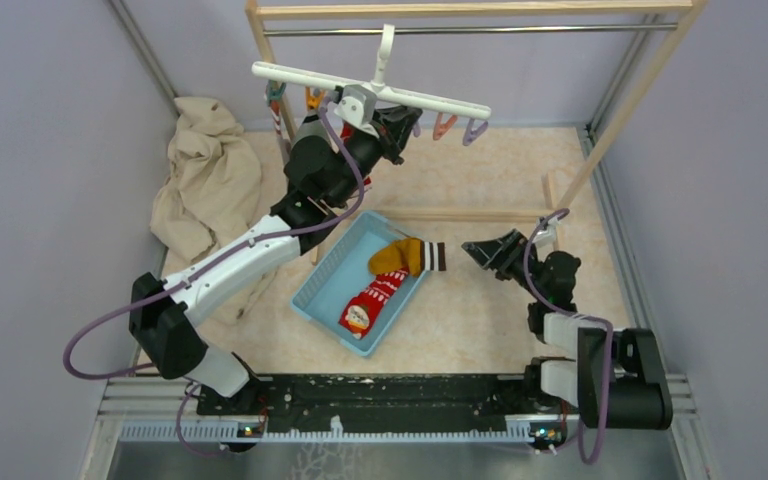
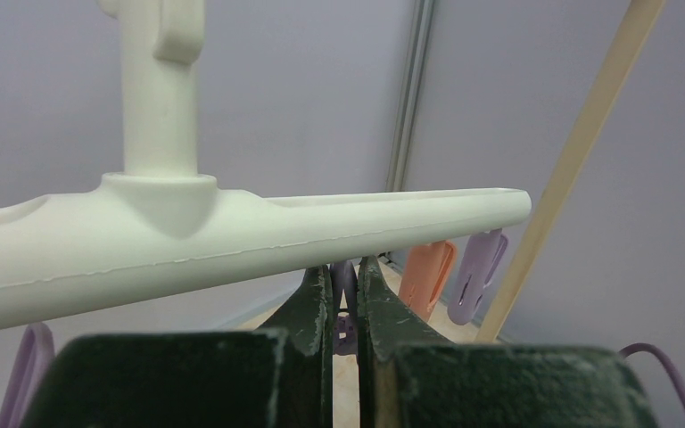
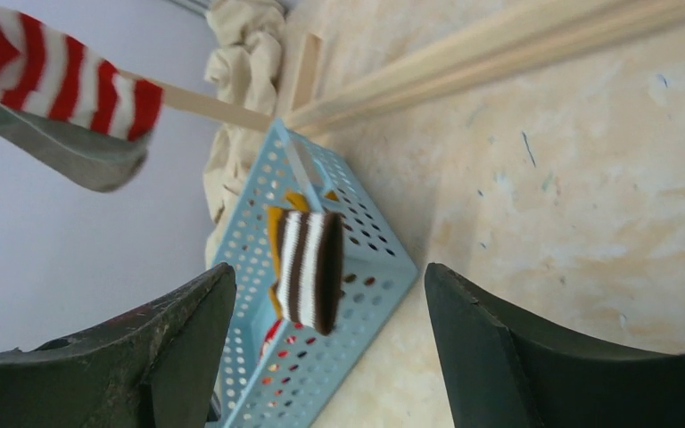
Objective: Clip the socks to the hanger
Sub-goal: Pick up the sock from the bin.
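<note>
The white hanger (image 1: 415, 98) hangs by its hook from the rack's rail. My left gripper (image 1: 400, 125) is raised just under its bar (image 2: 232, 236) and is shut on a purple peg (image 2: 346, 299). An orange peg (image 2: 428, 276) and another purple peg (image 2: 480, 272) hang further right. The mustard-yellow sock (image 1: 395, 258) lies in the blue basket (image 1: 322, 285), its brown-and-white striped cuff (image 3: 308, 267) hanging over the rim. The red patterned sock (image 1: 370, 300) lies beside it in the basket. My right gripper (image 1: 472, 250) is open and empty, just right of the cuff.
A wooden-framed rack (image 1: 600, 140) with a metal rail stands at the back. A crumpled beige cloth (image 1: 205, 180) lies at the left. A red-and-white striped sock (image 3: 53, 76) and a grey sock (image 3: 71, 147) hang in the right wrist view.
</note>
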`<state>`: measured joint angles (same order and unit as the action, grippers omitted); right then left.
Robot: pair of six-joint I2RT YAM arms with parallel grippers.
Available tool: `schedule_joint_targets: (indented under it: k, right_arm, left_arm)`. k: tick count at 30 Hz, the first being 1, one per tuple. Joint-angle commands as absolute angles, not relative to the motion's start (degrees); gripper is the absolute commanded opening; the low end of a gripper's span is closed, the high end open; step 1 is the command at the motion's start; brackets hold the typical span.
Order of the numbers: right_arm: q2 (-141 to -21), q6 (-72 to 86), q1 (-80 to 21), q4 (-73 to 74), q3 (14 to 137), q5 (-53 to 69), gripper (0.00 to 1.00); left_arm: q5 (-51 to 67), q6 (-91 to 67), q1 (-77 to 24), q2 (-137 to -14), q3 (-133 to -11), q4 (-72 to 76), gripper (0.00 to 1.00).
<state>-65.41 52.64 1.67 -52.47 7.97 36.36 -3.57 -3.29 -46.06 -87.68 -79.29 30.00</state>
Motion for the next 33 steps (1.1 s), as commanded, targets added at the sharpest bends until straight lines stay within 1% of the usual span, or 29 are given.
schedule_joint_targets:
  k: [1,3,7,11,22,28,33]
  right_arm:
    - [-73.07,50.28,0.54,-58.17,9.96,39.51,0.76]
    - [-76.08,49.81,-2.05,-59.53,10.53,38.43,0.74]
    - [-79.32,48.86,-5.77,-60.04,11.48,35.59,0.74]
    - [-82.08,51.09,-6.28,-65.12,11.17,35.15,0.75]
    - [-88.63,53.1,-11.03,-70.36,13.93,34.57,0.75]
    - [-91.88,55.77,-11.37,-74.54,14.92,36.34,0.69]
    - [-93.99,56.21,-13.0,-75.08,15.9,36.34,0.65]
  left_arm:
    - [-0.81,-4.6,-46.5,-90.01,-78.49,21.53,0.01]
    - [-0.75,-4.55,-46.49,-90.0,-78.63,21.21,0.01]
    - [-1.28,-4.12,-46.52,-89.62,-78.6,20.83,0.01]
    - [-1.55,-4.08,-46.49,-89.37,-78.27,20.64,0.01]
    - [-2.25,-3.72,-46.53,-87.85,-76.72,20.59,0.01]
    - [-2.64,-3.6,-46.54,-87.62,-76.41,20.4,0.01]
    - [-2.92,-3.38,-46.55,-87.31,-76.14,20.39,0.01]
